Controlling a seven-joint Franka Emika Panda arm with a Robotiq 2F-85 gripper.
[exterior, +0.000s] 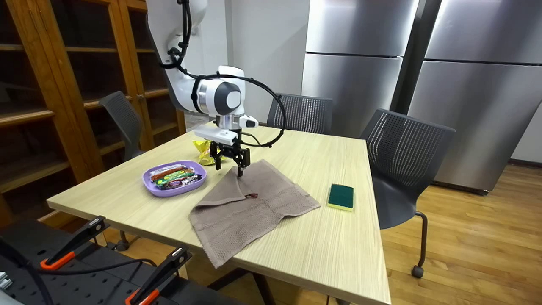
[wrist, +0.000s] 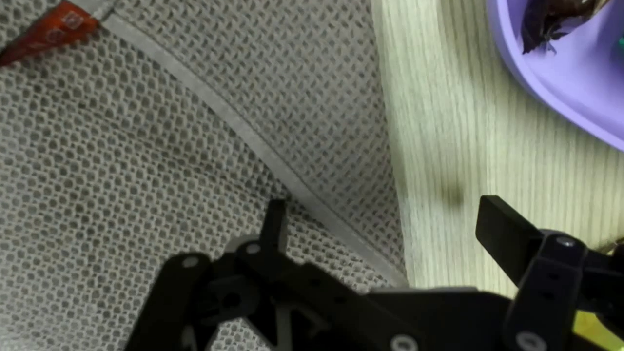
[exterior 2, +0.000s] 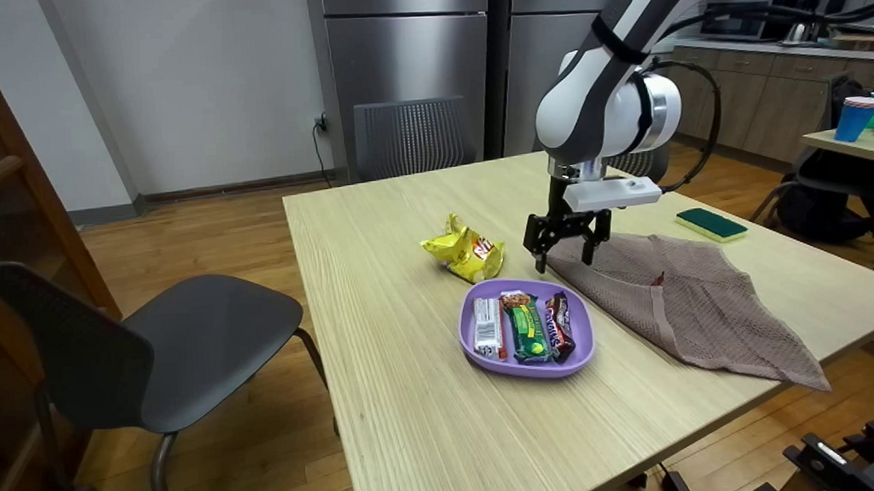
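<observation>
Wrist view: the black two-fingered tool (wrist: 382, 201) has its fingers wide apart, one above the taupe woven cloth (wrist: 161, 209), the other above the pale wood-grain table (wrist: 443, 131); whether the cloth is touched cannot be told. The cloth lies with one corner folded over, a red tag (wrist: 63, 31) there, another corner hanging past the table edge. Beside it, a rounded lilac plate (exterior 2: 526, 370) carries three wrapped snack bars (exterior 2: 529, 330). In both exterior views, a crumpled yellow snack bag (exterior 2: 467, 250) lies behind the plate, a green-and-yellow sponge (exterior: 341, 195) near the cloth. Beyond stand dark grey chairs (exterior: 302, 112) and steel refrigerators (exterior: 351, 80).
</observation>
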